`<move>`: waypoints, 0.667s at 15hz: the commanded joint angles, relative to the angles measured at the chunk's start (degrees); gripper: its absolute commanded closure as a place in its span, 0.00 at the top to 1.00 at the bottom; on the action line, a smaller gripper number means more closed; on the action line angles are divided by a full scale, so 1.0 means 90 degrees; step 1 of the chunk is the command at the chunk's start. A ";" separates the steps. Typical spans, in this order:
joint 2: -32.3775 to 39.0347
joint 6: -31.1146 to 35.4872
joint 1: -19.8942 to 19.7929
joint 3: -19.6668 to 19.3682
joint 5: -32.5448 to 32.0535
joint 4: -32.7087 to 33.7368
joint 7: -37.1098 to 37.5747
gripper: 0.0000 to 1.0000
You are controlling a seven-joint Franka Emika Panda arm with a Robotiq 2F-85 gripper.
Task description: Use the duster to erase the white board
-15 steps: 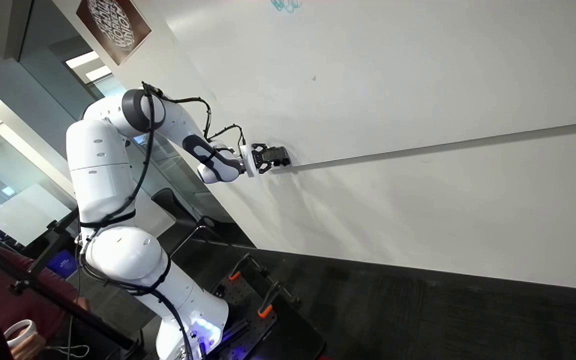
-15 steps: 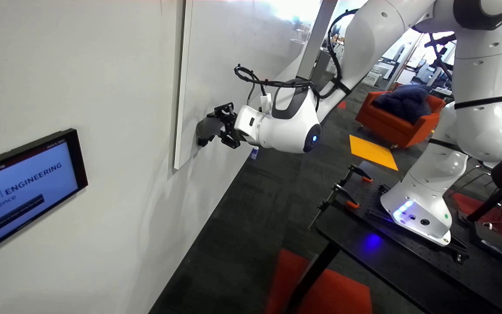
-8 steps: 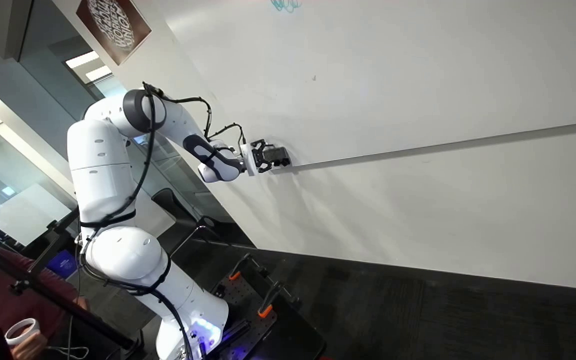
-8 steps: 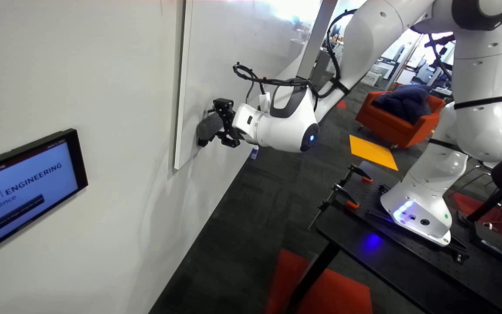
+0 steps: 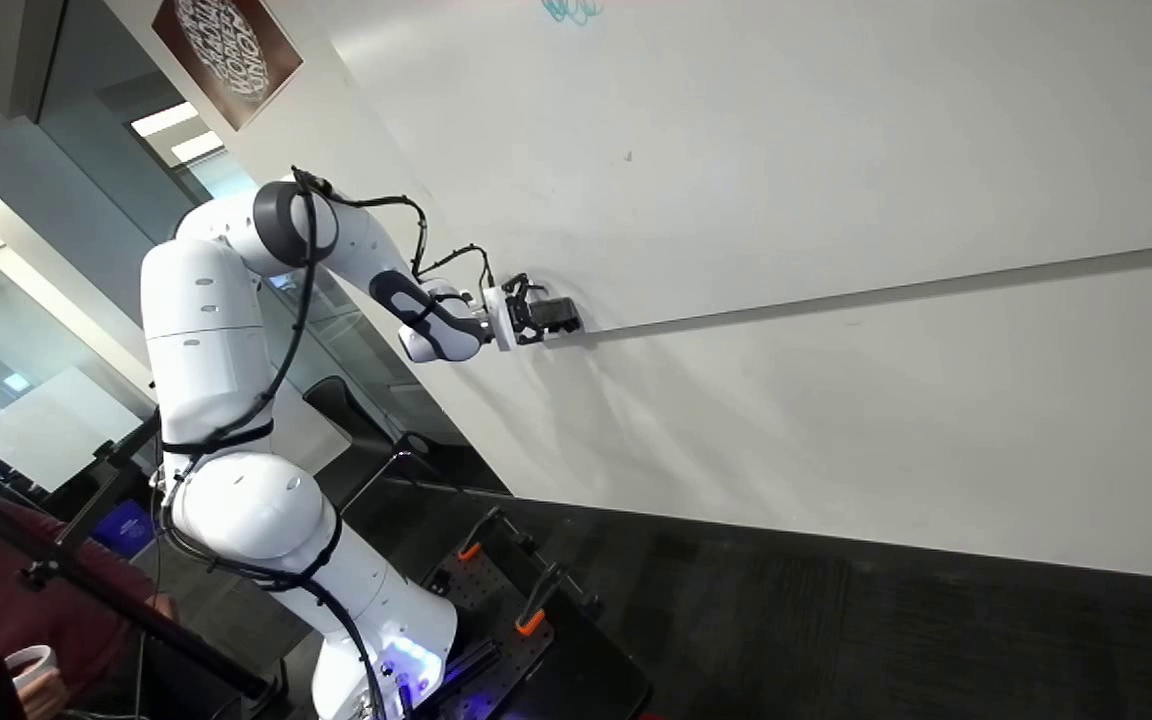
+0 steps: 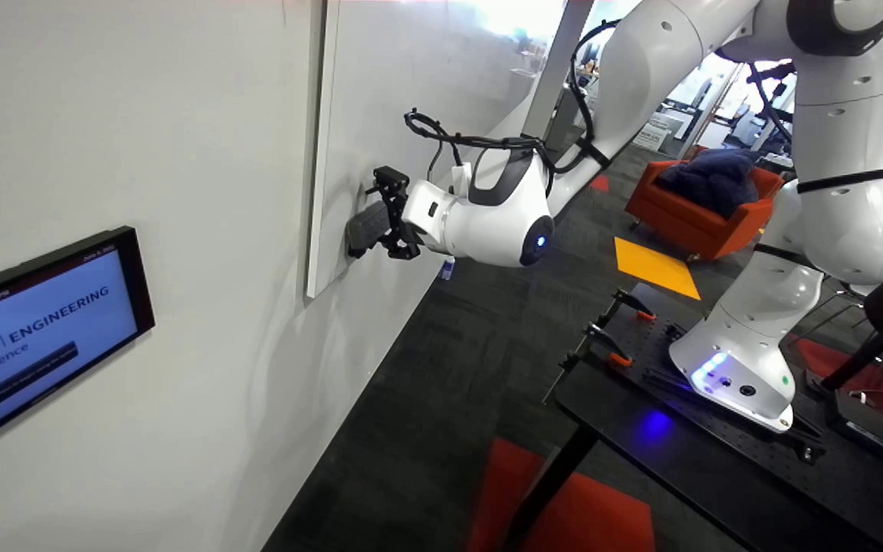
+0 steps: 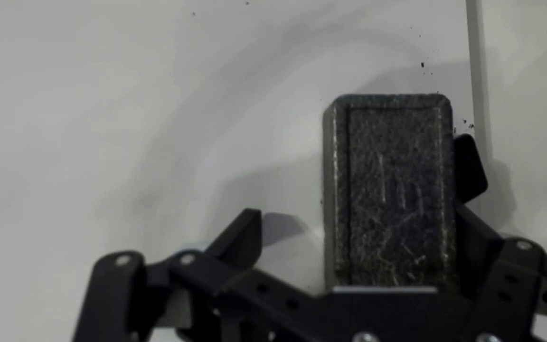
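The white board (image 5: 836, 140) fills much of an exterior view, with a teal scribble (image 5: 572, 10) at the top. Against its surface close to the lower edge is the duster (image 7: 392, 180), a dark oblong block that both exterior views also show. My gripper (image 7: 358, 223) stands open around it. In the wrist view the left finger (image 7: 242, 237) is clearly apart from the block, with bare board between. The right finger (image 7: 477, 237) lies along the block's other side; whether it touches cannot be told. A small black piece (image 7: 470, 168) sticks out beside the duster.
Wall (image 5: 786, 420) continues below the board edge. A mounted screen (image 6: 50, 330) hangs on the wall in an exterior view. The arm's base stands on a black table (image 6: 687, 460). An orange armchair (image 6: 706, 203) is behind, and a person holds a white mug (image 5: 31, 660).
My fingers have spread from closed on the duster to wide apart. The wrist has risen slightly. The duster has stayed in about the same place.
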 commanded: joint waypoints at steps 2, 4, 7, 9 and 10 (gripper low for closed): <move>-0.0082 -0.0344 0.0083 0.0032 0.0330 -0.0124 -0.0277 1.00; -0.0150 -0.0519 0.0116 0.0034 0.0461 -0.0255 -0.0271 1.00; -0.0232 -0.0799 0.0174 0.0054 0.0616 -0.0442 -0.0258 1.00; -0.0364 -0.0951 0.0194 0.0081 0.0709 -0.0609 -0.0236 1.00; -0.0436 -0.1023 0.0202 0.0097 0.0742 -0.0691 -0.0227 1.00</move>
